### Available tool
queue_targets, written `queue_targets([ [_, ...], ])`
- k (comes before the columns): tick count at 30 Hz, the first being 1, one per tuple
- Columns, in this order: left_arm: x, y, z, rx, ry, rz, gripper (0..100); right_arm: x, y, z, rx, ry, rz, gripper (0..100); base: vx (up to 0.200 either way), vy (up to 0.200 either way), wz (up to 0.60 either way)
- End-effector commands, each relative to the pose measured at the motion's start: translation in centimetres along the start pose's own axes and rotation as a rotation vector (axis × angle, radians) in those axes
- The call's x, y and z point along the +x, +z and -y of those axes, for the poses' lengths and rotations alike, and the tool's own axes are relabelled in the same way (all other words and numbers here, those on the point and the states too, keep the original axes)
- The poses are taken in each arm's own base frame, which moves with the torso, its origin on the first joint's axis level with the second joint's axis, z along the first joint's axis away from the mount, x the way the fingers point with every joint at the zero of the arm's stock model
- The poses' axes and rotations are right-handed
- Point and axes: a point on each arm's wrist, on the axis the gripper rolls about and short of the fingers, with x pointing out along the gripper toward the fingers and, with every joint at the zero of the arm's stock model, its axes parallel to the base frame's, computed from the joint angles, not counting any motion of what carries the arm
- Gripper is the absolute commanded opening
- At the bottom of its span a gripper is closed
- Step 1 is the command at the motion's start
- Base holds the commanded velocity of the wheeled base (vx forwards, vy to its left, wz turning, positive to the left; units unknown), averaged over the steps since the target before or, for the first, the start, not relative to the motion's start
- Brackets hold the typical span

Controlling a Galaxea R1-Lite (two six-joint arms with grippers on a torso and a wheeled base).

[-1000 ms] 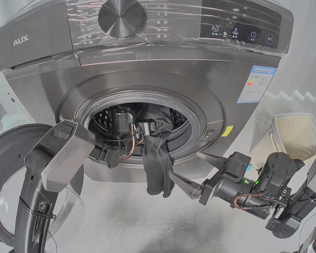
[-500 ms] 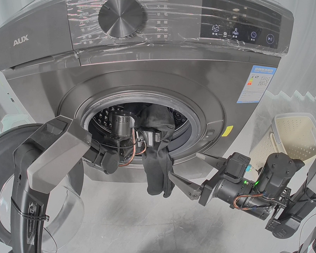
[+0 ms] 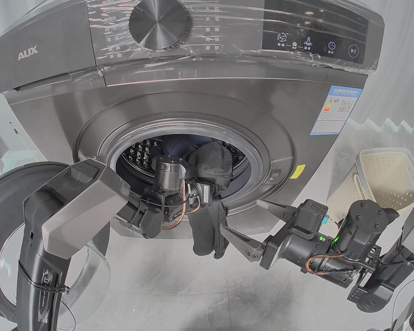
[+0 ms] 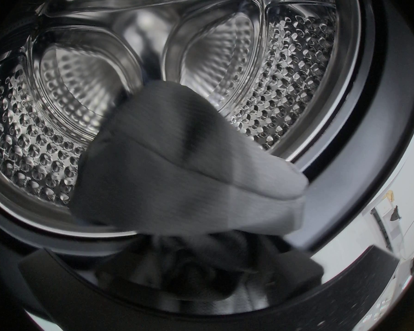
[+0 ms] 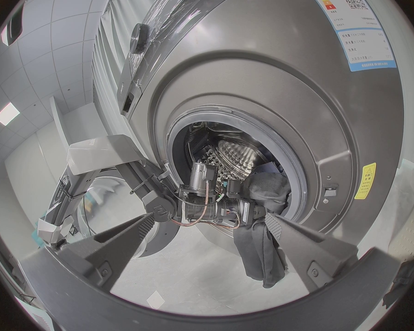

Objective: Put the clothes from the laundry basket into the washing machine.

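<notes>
The grey washing machine (image 3: 271, 111) has its round door (image 3: 14, 235) swung open to the left. My left arm is at the drum mouth, and its gripper (image 3: 215, 176) is wrapped in a dark grey garment (image 3: 207, 226) and closing on it. The cloth is bunched at the opening, and its long end hangs over the rim toward the floor. In the left wrist view the garment (image 4: 184, 162) covers the fingers before the perforated drum (image 4: 285, 47). My right gripper (image 3: 239, 214) is open just right of the hanging end, seen also in the right wrist view (image 5: 208, 224).
A cream laundry basket (image 3: 391, 175) stands on the floor to the right of the machine. Blue cloth (image 3: 179, 143) lies deep in the drum. The open door takes up the left side; bare grey floor (image 3: 179, 290) lies in front.
My left wrist has shifted right and slightly down at the drum mouth, bunching the garment's upper part and uncovering blue cloth behind. The right arm has kept still.
</notes>
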Motion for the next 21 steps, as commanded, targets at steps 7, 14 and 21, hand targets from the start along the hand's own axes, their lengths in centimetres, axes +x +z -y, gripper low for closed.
queue_targets([
  [7, 1.0, 3.3, -0.4, -0.057, 0.027, 0.145, 0, 0.0, 0.0, 0.0, 0.0, 0.001, -0.001, 100, 0.0, 0.0, 0.0],
  [14, 2.2, 6.2, -1.7, -0.101, 0.096, 0.297, 0, 0.1, -0.1, -0.2, 0.001, 0.005, -0.002, 100, 0.0, 0.0, 0.0],
  [21, 3.6, 8.6, -3.2, -0.133, 0.147, 0.443, 0, 0.1, -0.1, -0.2, 0.001, 0.007, -0.002, 100, 0.0, 0.0, 0.0],
])
